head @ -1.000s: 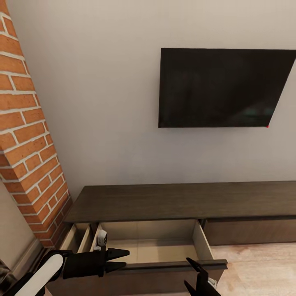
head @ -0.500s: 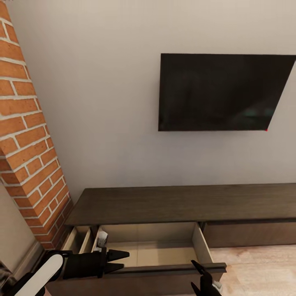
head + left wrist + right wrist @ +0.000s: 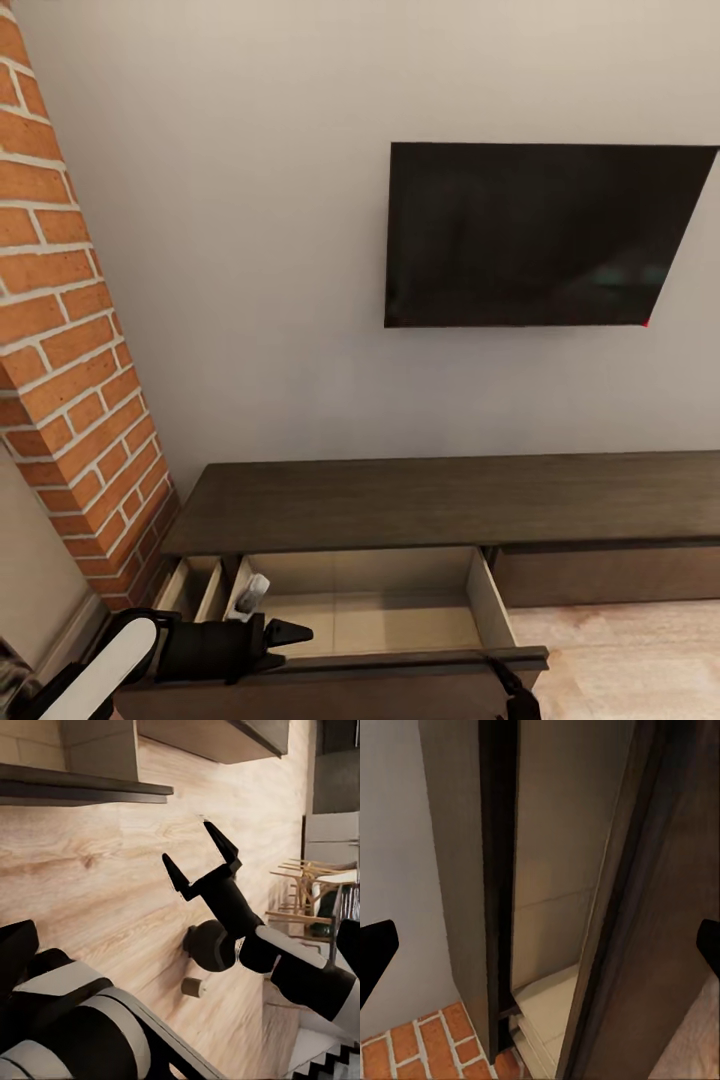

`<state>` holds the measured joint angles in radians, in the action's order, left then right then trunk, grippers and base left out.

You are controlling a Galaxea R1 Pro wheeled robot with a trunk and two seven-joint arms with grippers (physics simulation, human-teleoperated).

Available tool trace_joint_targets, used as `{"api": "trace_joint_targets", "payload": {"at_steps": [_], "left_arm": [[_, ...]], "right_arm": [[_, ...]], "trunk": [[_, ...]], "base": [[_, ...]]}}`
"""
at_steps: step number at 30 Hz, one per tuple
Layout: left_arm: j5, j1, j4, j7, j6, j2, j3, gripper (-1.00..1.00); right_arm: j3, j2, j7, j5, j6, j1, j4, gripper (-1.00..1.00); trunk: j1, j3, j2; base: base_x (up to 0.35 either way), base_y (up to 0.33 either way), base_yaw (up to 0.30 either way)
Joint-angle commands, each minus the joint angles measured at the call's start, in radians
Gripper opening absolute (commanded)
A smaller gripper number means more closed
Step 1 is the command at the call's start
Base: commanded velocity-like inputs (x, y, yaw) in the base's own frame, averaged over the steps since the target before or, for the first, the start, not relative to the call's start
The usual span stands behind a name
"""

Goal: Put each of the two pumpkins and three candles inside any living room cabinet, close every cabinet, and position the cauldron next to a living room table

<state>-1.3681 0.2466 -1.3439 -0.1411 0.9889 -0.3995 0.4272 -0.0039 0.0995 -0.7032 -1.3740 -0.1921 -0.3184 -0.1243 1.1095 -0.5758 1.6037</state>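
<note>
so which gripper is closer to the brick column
Left. The left gripper sits over the open drawer close to the brick column; the right gripper is lower at the drawer's far corner.

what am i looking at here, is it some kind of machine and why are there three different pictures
This is a simulated wheeled robot with two arms, each ending in a two-fingered gripper. The large picture comes from a camera on its head. It shows a wall TV, a brick column and a long dark cabinet with one drawer open, pale inside. The left gripper hangs by the drawer front, open and empty. The other two pictures come from cameras on the wrists. The left wrist one looks across the wooden floor at the right gripper, which is open and holds nothing. The right wrist one looks into the open drawer from between that gripper's fingertips.
</note>
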Motion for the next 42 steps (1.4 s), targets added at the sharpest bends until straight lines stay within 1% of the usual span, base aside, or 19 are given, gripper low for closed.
{"api": "trace_joint_targets", "payload": {"at_steps": [1,2,4,7,11,15,18,19,20,21,22,23,25,26,28,30,32,39,42], "left_arm": [[0.009,0.001,0.000,0.006,0.000,0.000,0.000,1.00],[0.009,0.002,0.000,0.051,0.000,0.001,-0.006,1.00],[0.009,0.002,-0.001,0.095,-0.001,0.001,-0.015,1.00],[0.009,0.002,-0.006,0.154,-0.001,0.003,-0.028,1.00],[0.010,0.006,-0.008,0.238,-0.012,0.010,-0.035,1.00],[0.011,0.013,-0.011,0.354,-0.022,0.032,-0.036,1.00],[0.014,0.015,-0.010,0.481,-0.068,0.062,-0.036,1.00],[0.023,0.015,-0.011,0.521,-0.083,0.072,-0.036,1.00],[0.054,0.015,-0.011,0.573,-0.097,0.093,-0.036,1.00],[0.068,0.015,-0.011,0.585,-0.100,0.101,-0.036,1.00],[0.117,0.015,-0.010,0.611,-0.105,0.124,-0.036,1.00],[0.152,0.015,-0.008,0.622,-0.108,0.138,-0.036,1.00],[0.198,0.014,-0.005,0.630,-0.111,0.156,-0.036,1.00],[0.210,0.014,-0.004,0.632,-0.111,0.162,-0.036,1.00],[0.244,0.014,-0.002,0.637,-0.112,0.180,-0.036,1.00],[0.254,0.014,-0.001,0.639,-0.113,0.186,-0.036,1.00],[0.258,0.014,0.000,0.640,-0.114,0.187,-0.036,1.00],[0.262,0.014,0.000,0.641,-0.133,0.189,-0.036,1.00],[0.262,0.014,0.000,0.641,-0.135,0.189,-0.036,1.00]], "right_arm": [[0.000,0.005,-0.002,-0.009,-0.002,-0.001,0.006,1.00],[-0.001,0.017,0.002,-0.010,0.013,0.000,0.018,1.00],[-0.001,0.025,0.007,-0.011,0.019,-0.001,0.027,1.00],[-0.003,0.032,0.015,-0.011,0.024,0.000,0.034,1.00],[-0.003,0.040,0.062,-0.011,0.029,0.000,0.036,1.00],[0.002,0.042,0.089,-0.007,0.057,-0.001,0.034,1.00],[0.007,0.043,0.134,-0.002,0.087,0.000,0.030,1.00],[0.009,0.043,0.161,-0.001,0.093,0.000,0.028,1.00],[0.013,0.043,0.218,0.001,0.098,0.000,0.023,1.00],[0.016,0.043,0.239,0.002,0.099,0.000,0.022,1.00],[0.033,0.043,0.307,0.003,0.102,-0.001,0.020,1.00],[0.051,0.044,0.350,0.003,0.103,-0.001,0.019,1.00],[0.085,0.043,0.410,0.003,0.104,-0.001,0.018,1.00],[0.096,0.043,0.429,0.003,0.104,-0.001,0.018,1.00],[0.137,0.043,0.521,0.003,0.117,-0.001,0.017,1.00],[0.149,0.043,0.579,0.002,0.139,-0.001,0.018,1.00],[0.154,0.043,0.605,0.001,0.154,0.000,0.018,1.00],[0.157,0.045,0.612,0.002,0.160,-0.001,0.013,1.00],[0.158,0.043,0.611,0.002,0.155,-0.001,-0.020,1.00]], "trunk": [[-0.004,0.002,-0.007],[-0.008,0.005,-0.014],[-0.016,0.012,-0.028],[-0.027,0.021,-0.049],[-0.042,0.034,-0.077],[-0.058,0.046,-0.105],[-0.069,0.056,-0.126],[-0.073,0.059,-0.133],[-0.077,0.062,-0.140],[-0.081,0.065,-0.147],[-0.085,0.068,-0.154],[-0.088,0.071,-0.161],[-0.096,0.077,-0.175],[-0.100,0.081,-0.182],[-0.108,0.087,-0.196],[-0.115,0.093,-0.210],[-0.123,0.099,-0.224],[-0.150,0.121,-0.273],[-0.161,0.131,-0.294]], "base": [[0.000,0.000,0.000],[0.000,0.000,0.000],[0.000,0.000,0.000],[0.000,0.000,0.000],[0.000,0.000,0.000],[0.000,0.000,0.000],[0.000,0.000,0.000],[0.000,0.000,0.000],[0.000,0.000,0.000],[0.000,0.000,0.000],[0.000,0.000,0.000],[0.000,0.000,0.000],[0.000,0.000,0.000],[0.000,0.000,0.000],[0.000,0.000,0.000],[0.000,0.000,0.000],[0.000,0.000,0.000],[0.000,0.000,0.000],[0.000,0.000,0.000]]}}
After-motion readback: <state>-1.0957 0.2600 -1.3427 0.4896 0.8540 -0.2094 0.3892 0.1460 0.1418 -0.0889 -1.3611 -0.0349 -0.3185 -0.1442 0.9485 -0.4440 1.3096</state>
